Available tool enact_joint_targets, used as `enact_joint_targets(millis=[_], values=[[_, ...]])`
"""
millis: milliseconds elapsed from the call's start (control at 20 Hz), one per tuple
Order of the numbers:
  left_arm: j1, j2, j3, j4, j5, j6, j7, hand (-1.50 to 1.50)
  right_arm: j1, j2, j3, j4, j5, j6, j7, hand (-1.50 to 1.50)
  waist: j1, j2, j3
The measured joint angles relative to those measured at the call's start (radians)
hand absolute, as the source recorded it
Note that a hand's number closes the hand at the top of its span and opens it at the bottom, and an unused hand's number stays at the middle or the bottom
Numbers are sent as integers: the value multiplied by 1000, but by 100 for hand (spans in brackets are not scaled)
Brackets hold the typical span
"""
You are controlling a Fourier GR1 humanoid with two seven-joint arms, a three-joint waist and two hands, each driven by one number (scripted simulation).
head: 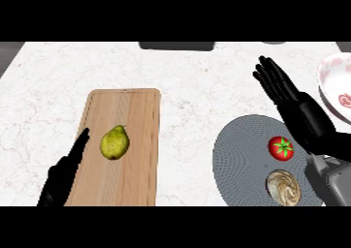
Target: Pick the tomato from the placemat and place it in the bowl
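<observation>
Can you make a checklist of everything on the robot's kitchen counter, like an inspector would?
Surface: white marbled counter.
Job's things: red tomato with a green stem sits on the round grey placemat; white bowl with a red pattern is at the right edge, cut off by the view.
Clutter: yellow-green pear on a wooden cutting board; a round swirled beige item on the placemat below the tomato, too unclear to name.
Robot hands: left robot hand open, resting at the board's left edge; right robot hand open, fingers straight, between placemat and bowl, holding nothing.
Cables: nothing seen.
Surroundings: dark object at the counter's far edge.
</observation>
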Motion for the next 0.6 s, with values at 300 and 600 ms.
enact_joint_targets(millis=[300,600], values=[[-66,34,73,-58,58,-35,31,0,103,51,-132,86,56,-280,74,150,-61,-6,4],[-136,51,116,-78,135,-93,88,0,236,22,-136,168,342,-585,67,-150,-84,-3,0]])
